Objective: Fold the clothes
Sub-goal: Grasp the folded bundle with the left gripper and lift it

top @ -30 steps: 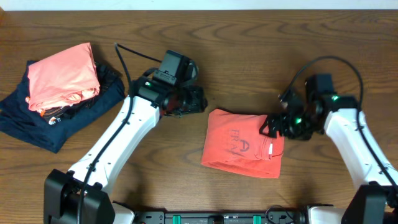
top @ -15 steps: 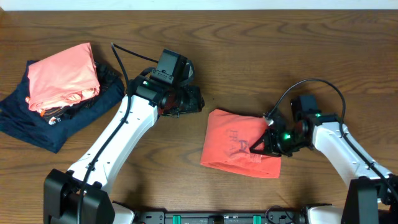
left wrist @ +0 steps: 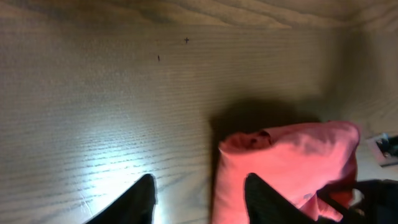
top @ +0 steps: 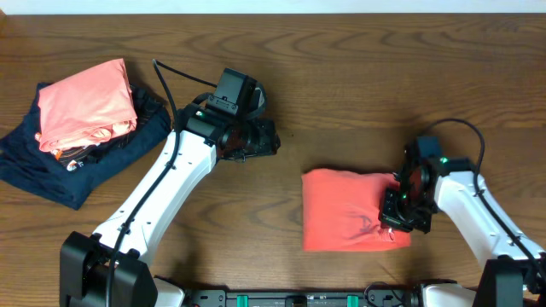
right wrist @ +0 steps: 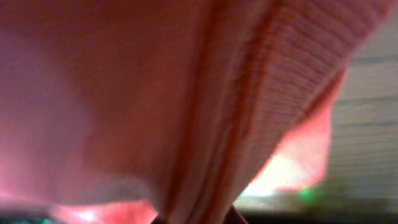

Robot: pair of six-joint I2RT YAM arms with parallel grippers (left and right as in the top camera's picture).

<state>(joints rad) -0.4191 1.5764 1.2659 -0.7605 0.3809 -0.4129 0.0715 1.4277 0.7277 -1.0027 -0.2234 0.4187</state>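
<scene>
One orange-red soft-knit T-shirt point(top: 345, 223) lay nearest the robot's base, on the right half of the brown wood-grain table point(top: 358, 77). It was folded into a thick, roughly square packet with a faint dark print mark near its right edge. The right gripper point(top: 396, 213) sat on that right edge. Its wrist camera was filled with ribbed orange cloth whose folds ran together into a narrow bunch at the bottom of the picture, so I judged it clenched on the T-shirt's edge, though the pads themselves were hidden. The garment looked light and limp, with no stiffness of its own. Its layers would likely slide over one another, and the packet would sag open if lifted from a single thin layer. The safest hold seemed to be at a folded edge or corner, pinching through every layer at once, and the smooth wood would probably let it drag easily. Farther back and left of centre, the left gripper point(top: 256, 141) hung well apart from the T-shirt, its fingers point(left wrist: 140, 199) spread with bare wood and the T-shirt's edge showing between them, grasping nothing. Farthest off, at the table's left end, a paler salmon-pink folded garment point(top: 85, 107) rested on top of a crumpled dark navy garment point(top: 51, 175), both well apart from the work.
</scene>
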